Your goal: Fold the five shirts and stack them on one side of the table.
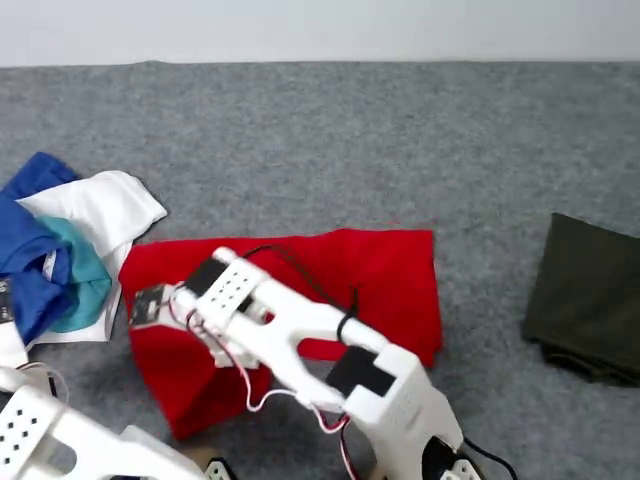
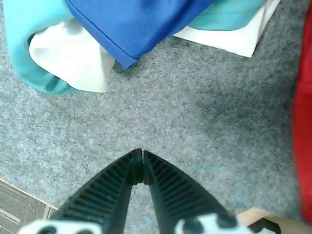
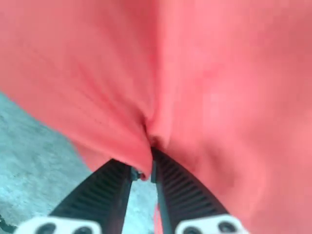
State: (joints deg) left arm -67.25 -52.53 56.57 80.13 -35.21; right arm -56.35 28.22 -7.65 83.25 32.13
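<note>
1. Right gripper (image 3: 146, 170) is pinching a raised fold of the red shirt (image 3: 209, 73), fingers pressing on cloth; in the high view its arm is covering the shirt's middle.
2. Left gripper (image 2: 142, 158) is hovering pressed together, holding nothing, over grey table (image 2: 204, 112) beside the heap of blue, teal and white shirts (image 2: 136, 29).
3. Dark green folded shirt (image 1: 588, 300) is lying well apart, cut off by the high view's right edge.
4. Grey surface is running broad between the red shirt and the table's far edge.

I see red cloth shirt (image 1: 390, 270) | beside it royal-blue mesh shirt (image 1: 25, 250), teal cloth shirt (image 1: 88, 275), white cloth shirt (image 1: 110, 205) | well apart from it dark olive folded shirt (image 1: 590, 295) | beneath it speckled grey felt tabletop (image 1: 320, 130)
</note>
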